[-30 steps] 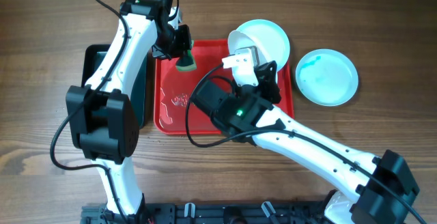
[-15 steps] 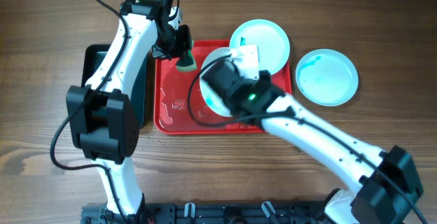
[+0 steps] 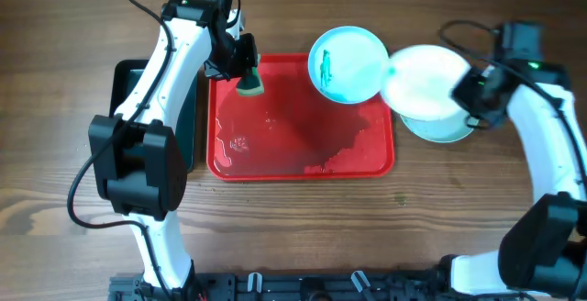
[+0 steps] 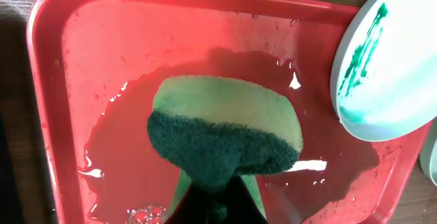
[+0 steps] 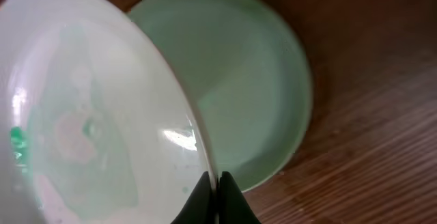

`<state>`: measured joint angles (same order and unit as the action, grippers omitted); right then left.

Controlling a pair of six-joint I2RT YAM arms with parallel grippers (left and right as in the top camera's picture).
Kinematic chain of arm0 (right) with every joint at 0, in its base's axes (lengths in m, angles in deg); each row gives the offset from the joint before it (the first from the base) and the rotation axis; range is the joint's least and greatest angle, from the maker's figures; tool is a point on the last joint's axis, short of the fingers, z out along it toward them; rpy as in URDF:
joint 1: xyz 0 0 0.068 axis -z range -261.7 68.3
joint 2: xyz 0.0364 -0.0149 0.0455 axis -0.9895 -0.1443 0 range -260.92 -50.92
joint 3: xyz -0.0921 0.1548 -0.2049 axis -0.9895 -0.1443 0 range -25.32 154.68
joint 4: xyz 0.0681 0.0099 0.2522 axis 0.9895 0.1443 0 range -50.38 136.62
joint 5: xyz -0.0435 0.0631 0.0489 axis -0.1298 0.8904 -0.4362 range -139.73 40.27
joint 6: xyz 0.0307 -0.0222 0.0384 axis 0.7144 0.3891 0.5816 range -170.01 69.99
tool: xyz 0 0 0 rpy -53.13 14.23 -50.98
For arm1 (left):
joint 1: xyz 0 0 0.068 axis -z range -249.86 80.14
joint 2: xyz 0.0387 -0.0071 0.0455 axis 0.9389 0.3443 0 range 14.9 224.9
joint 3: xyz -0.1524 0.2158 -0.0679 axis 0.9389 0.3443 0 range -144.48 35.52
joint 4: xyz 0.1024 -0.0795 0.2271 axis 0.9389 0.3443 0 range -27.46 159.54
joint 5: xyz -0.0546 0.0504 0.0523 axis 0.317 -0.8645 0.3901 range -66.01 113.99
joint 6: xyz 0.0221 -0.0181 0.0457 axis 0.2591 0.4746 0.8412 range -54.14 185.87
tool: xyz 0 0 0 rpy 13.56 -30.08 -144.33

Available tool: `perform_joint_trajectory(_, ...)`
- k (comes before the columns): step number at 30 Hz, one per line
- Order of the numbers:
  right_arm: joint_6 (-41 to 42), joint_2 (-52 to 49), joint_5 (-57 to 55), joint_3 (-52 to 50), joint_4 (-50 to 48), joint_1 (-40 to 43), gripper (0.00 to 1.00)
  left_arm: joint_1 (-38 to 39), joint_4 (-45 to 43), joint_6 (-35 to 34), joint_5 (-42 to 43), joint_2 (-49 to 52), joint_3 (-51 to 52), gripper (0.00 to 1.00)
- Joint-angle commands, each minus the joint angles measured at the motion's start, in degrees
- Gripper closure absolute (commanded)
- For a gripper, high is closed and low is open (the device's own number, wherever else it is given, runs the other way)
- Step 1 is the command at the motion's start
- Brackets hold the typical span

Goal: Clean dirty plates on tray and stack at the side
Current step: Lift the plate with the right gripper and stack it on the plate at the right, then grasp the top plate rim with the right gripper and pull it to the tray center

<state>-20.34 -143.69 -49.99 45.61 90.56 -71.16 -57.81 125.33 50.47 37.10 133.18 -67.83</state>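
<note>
The red tray (image 3: 275,159) lies mid-table, wet. A plate with teal smears (image 3: 347,64) rests on its far right corner; it also shows in the left wrist view (image 4: 389,67). My left gripper (image 3: 240,62) is shut on a green-and-yellow sponge (image 3: 249,84) and holds it over the tray's far left corner (image 4: 102,60), the sponge (image 4: 225,132) well above the wet surface. My right gripper (image 3: 466,94) is shut on the rim of a white plate (image 3: 420,81) and holds it tilted over a third plate (image 3: 442,132) on the table right of the tray. In the right wrist view the held plate (image 5: 89,115) hides part of the lower plate (image 5: 246,94).
A dark green-black tray (image 3: 126,108) lies left of the red tray, under my left arm. Water pools on the red tray's floor (image 4: 321,162). Bare wood table (image 3: 477,200) surrounds both trays.
My right arm has swung from over the red tray to the right side, carrying a plate, and now holds it above the plate on the table. The left arm has not moved.
</note>
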Motion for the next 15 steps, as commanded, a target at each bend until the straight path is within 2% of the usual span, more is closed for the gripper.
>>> perform_joint_trajectory(1,-1.4,1.2,-2.2,-6.0,-3.3,6.5,0.96,-0.2,-0.2,-0.5,-0.6,-0.9,0.0,0.96)
perform_joint_trajectory(4,-2.9,1.0,-2.3,-12.7,-11.3,8.7,0.96,-0.2,-0.2,-0.5,-0.6,-0.9,0.0,0.96)
perform_joint_trajectory(7,-7.4,1.0,2.6,-14.4,-15.5,7.8,0.69,-0.2,-0.2,-0.5,-0.6,-0.9,0.0,0.96)
perform_joint_trajectory(8,-8.8,1.1,4.9,-14.1,-15.8,7.3,0.64,-0.2,-0.2,-0.6,-0.6,-0.9,0.0,0.96)
perform_joint_trajectory(13,-10.8,1.1,13.5,-6.1,-11.9,2.3,0.60,-0.2,-0.2,-2.0,-0.6,-0.9,0.0,0.96)
perform_joint_trajectory(15,-6.0,1.1,13.7,-4.1,-12.8,-2.5,0.64,-0.2,-0.2,-2.0,-0.6,-0.9,0.0,0.96)
